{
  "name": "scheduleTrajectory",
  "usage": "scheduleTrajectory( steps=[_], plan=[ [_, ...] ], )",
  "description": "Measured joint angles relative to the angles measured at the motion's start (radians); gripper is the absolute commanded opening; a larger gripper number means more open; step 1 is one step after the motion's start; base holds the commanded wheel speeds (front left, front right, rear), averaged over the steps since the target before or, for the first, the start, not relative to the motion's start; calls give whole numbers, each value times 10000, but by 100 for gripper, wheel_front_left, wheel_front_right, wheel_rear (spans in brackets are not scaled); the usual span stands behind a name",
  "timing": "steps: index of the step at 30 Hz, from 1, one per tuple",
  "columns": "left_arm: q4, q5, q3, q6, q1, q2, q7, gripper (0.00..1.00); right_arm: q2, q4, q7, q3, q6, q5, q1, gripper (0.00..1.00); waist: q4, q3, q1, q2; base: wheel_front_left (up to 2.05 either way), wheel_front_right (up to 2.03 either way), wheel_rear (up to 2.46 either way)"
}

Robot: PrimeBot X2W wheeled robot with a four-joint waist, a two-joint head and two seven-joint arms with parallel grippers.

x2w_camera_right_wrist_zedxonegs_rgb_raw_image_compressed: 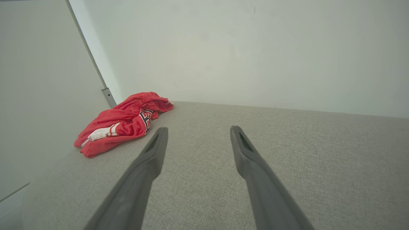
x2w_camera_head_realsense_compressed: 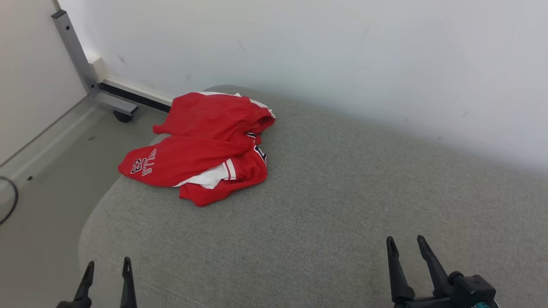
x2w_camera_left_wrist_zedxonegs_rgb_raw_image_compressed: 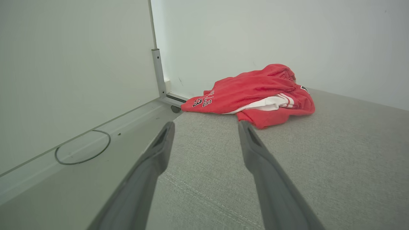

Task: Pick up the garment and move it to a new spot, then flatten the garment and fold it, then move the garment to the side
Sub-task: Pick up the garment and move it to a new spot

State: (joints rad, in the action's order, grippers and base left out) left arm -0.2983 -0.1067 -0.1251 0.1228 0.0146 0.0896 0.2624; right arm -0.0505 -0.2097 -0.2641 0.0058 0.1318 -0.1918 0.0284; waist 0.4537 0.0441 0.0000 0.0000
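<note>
The garment (x2w_camera_head_realsense_compressed: 201, 145) is a crumpled red pair of shorts with white trim and lettering, lying at the far left corner of a grey fabric cushion (x2w_camera_head_realsense_compressed: 325, 205). It shows in the left wrist view (x2w_camera_left_wrist_zedxonegs_rgb_raw_image_compressed: 255, 95) ahead of my fingers and in the right wrist view (x2w_camera_right_wrist_zedxonegs_rgb_raw_image_compressed: 121, 123) off to the left. My left gripper (x2w_camera_head_realsense_compressed: 108, 267) stands open at the cushion's near left edge, well short of the garment. At the near right, my right gripper (x2w_camera_head_realsense_compressed: 406, 244) is open with nothing between its fingers.
A white wall (x2w_camera_head_realsense_compressed: 342, 55) runs along the cushion's far side. Left of the cushion is grey floor (x2w_camera_head_realsense_compressed: 47, 179) with a metal post on a castor (x2w_camera_head_realsense_compressed: 122, 115) and a dark cable loop (x2w_camera_head_realsense_compressed: 10, 201). The cushion's left edge drops to the floor.
</note>
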Motion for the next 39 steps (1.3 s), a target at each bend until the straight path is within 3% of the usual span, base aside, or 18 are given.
scheduleTrajectory(
  steps=[6, 17, 25, 39],
  plan=[
    [15, 12, -171, -82, -127, 8, 0, 100, 0, 0, 0, 65, 0, -2, 18, 100, 301, 27, 0, 0, 0, 0, 0],
    [157, 54, -539, -127, 515, 253, 2, 100, -2, 36, 0, -48, 0, 194, -33, 100, -171, -218, 0, 0, 0, 0, 0],
    [487, -468, -968, -71, 2070, 765, 2, 100, 0, 309, 0, -263, 0, 637, -424, 100, -870, -773, 1, 1, 0, 0, 0],
    [-197, -1824, -1310, 21, 5104, 2270, -84, 100, -8, 1390, 0, -1342, 0, 1246, -1011, 100, -2620, -2395, 3, 1, 0, 0, 0]
  ],
)
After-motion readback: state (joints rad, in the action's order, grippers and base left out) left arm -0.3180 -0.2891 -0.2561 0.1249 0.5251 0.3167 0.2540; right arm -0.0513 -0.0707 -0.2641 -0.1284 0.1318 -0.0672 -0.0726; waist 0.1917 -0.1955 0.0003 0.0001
